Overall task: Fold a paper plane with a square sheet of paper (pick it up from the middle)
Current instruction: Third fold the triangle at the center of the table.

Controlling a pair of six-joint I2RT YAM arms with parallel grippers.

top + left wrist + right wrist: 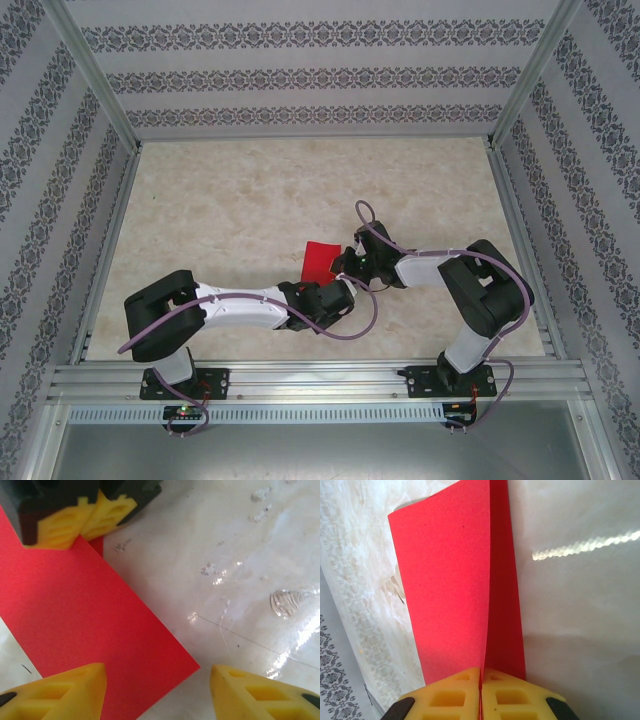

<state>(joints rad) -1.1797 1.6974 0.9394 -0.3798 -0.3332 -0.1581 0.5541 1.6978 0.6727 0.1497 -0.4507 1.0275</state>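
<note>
The red square sheet of paper (pixel 319 257) lies near the middle of the table, bent in two along a centre line. In the right wrist view its halves (pixel 447 580) spread away from the crease, the right half in shadow. My right gripper (pixel 481 677) is shut on the sheet at that crease; it sits at the sheet's right edge (pixel 347 264). My left gripper (pixel 157 690) is open just short of the sheet's near corner (pixel 90 625), one fingertip (pixel 70 687) over the red paper and the other over bare table. The right gripper's fingers (pixel 75 522) show beyond it.
The table (pixel 230 200) is pale marbled with a glossy film and a few bubbles (pixel 287 600). Aluminium rails (pixel 300 378) frame it and patterned walls stand on three sides. Both arms meet at the centre front, the left gripper (pixel 336 290) close below the right one.
</note>
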